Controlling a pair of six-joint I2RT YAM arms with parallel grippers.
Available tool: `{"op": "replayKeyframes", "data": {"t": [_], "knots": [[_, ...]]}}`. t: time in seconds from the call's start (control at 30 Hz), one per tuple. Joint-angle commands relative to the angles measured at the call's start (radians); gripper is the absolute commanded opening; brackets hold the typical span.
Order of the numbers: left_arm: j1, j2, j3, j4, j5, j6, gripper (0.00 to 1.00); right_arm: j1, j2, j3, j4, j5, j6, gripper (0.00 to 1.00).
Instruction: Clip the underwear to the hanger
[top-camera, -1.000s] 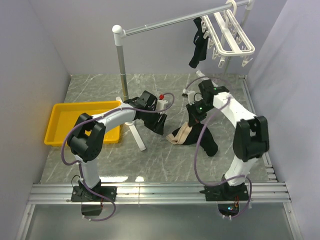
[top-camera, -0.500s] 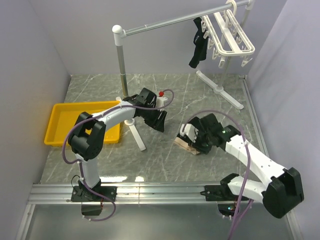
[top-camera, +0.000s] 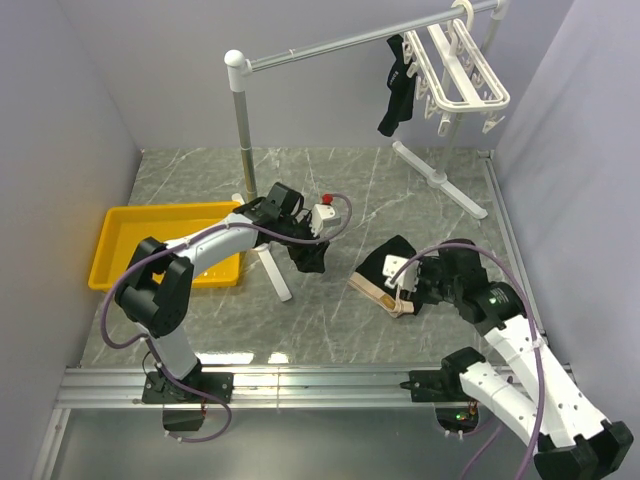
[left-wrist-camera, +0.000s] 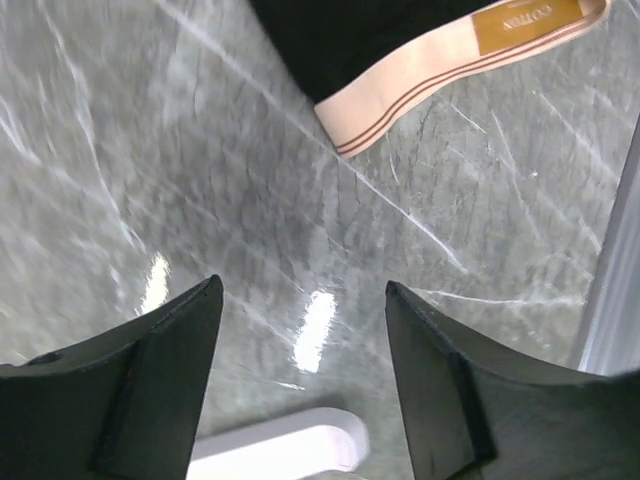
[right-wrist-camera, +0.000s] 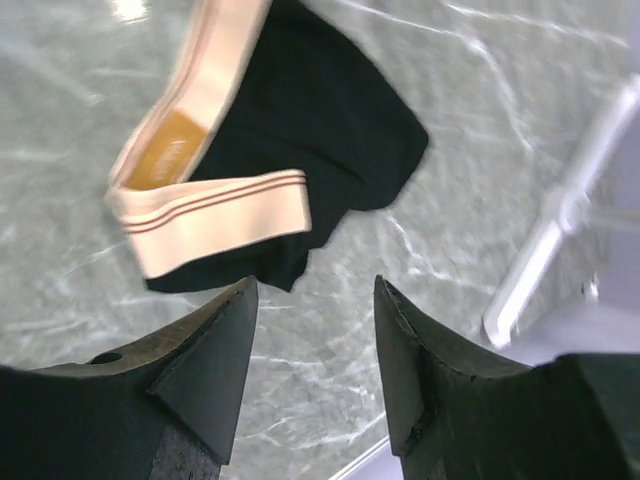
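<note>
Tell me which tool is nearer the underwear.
Right. The right tool hangs at the right edge of the underwear; the left tool sits apart, off its left side.

Underwear (right-wrist-camera: 300, 130) crumpled on floor beyond open, empty right gripper (right-wrist-camera: 312, 370).

The grey-green marble-patterned table top (top-camera: 330, 320) carries a yellow rectangular plastic tray (top-camera: 125, 250) at its left side. Black cloth briefs with a wide tan elastic waistband (top-camera: 388, 270) lie crumpled right of centre. A grey metal rail stand (top-camera: 243, 130) rests on white feet, 1 beside the tray and 1 at the far right.
</note>
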Motion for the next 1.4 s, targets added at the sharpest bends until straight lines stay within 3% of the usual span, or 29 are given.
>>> {"op": "replayKeyframes", "data": {"t": [0.0,0.1,0.2,0.4,0.57,1.1,1.37], "knots": [[0.002,-0.023,0.013,0.033,0.073,0.144,0.73,-0.009,0.047,0.006,-0.064,-0.093,-0.151,0.57],[-0.001,-0.023,0.004,0.042,0.084,0.198,0.74,-0.006,0.119,-0.006,-0.044,-0.089,-0.210,0.56],[-0.011,-0.020,-0.001,0.033,0.073,0.221,0.74,-0.024,0.269,0.073,-0.024,-0.100,-0.133,0.55],[-0.015,-0.029,-0.019,0.052,0.069,0.208,0.74,-0.133,0.557,0.322,-0.222,-0.238,-0.075,0.56],[-0.017,-0.015,-0.021,0.053,0.079,0.212,0.74,-0.160,0.686,0.389,-0.291,-0.268,-0.065,0.55],[-0.017,0.014,0.020,0.033,0.067,0.281,0.72,-0.160,0.785,0.337,-0.231,-0.242,-0.049,0.49],[-0.020,0.034,0.036,-0.007,0.067,0.326,0.72,-0.160,0.809,0.342,-0.196,-0.256,-0.010,0.51]]}}
